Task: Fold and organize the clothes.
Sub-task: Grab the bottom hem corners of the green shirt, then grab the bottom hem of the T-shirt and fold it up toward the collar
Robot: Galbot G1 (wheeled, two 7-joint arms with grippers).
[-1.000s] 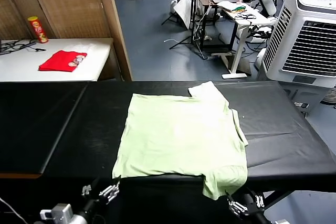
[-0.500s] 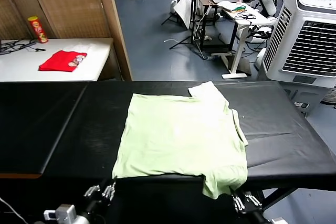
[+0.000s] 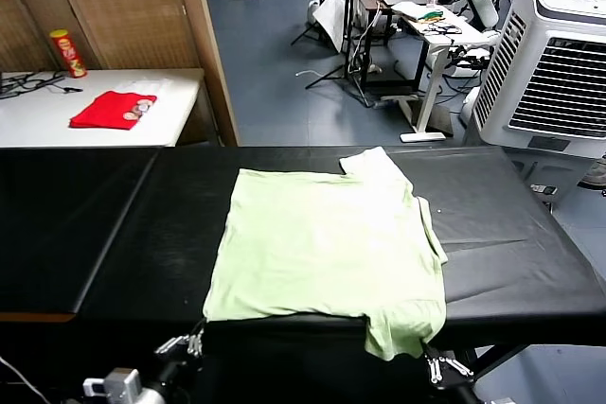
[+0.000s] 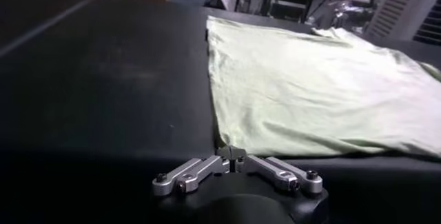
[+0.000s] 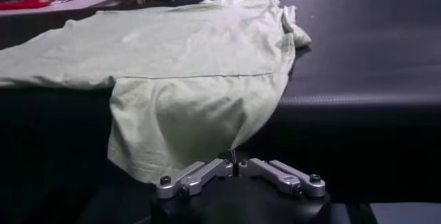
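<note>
Head view: both pincers (image 3: 192,342) (image 3: 434,363) closed below shirt (image 3: 327,248)

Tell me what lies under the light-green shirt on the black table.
The light-green shirt lies flat on the black table, whose surface shows to its left, right and far side. One sleeve hangs over the near edge. Anything beneath the fabric is covered and cannot be seen.

This looks like a robot lab or workshop — a big room with a gray floor. At twelve o'clock stand black tripods (image 3: 347,21) and a white desk (image 3: 431,21) full of stuff and wires. At two o'clock sits a large white air cooler (image 3: 557,68). At ten o'clock, a wooden screen (image 3: 123,7) stands behind a white side table (image 3: 180,92).
</note>
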